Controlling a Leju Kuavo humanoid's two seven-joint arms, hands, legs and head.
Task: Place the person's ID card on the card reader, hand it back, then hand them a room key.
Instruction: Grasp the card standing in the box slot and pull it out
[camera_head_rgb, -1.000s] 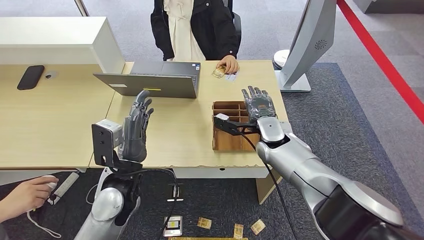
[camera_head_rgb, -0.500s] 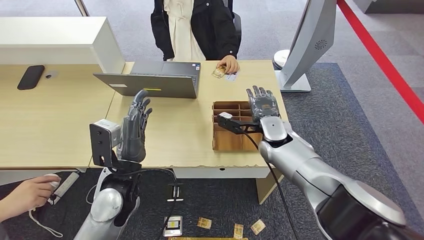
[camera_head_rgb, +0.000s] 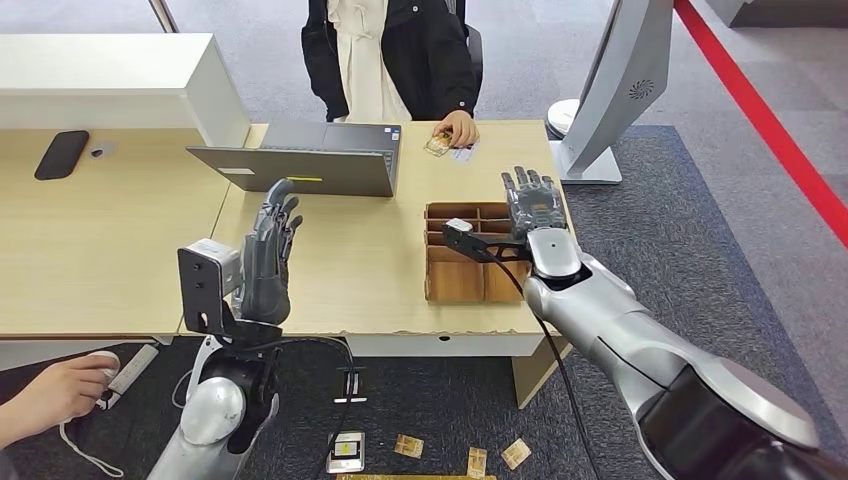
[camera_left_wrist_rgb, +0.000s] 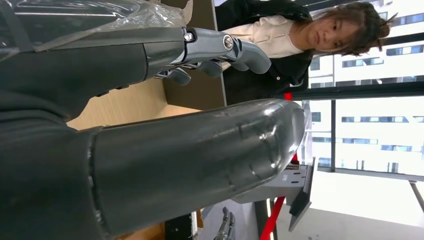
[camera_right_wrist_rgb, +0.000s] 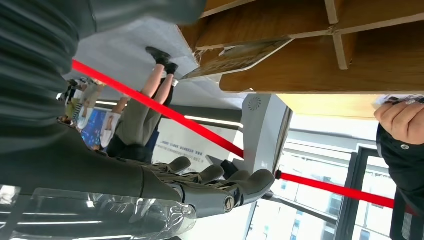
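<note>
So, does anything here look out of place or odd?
Yes: several cards lie scattered on the carpet under the desk's near edge, not in the wooden divided box on top. They look dropped.

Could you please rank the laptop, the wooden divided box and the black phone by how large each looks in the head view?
1. Laptop, clearly the largest.
2. Wooden divided box, partly hidden by the right hand.
3. Black phone, the smallest.

Pale wooden desk (camera_head_rgb: 100, 250) sits on grey carpet (camera_head_rgb: 720, 200), a red barrier belt (camera_head_rgb: 770, 125) running diagonally at right; bright daylight pours through tall windows (camera_left_wrist_rgb: 370, 125) beyond.
</note>
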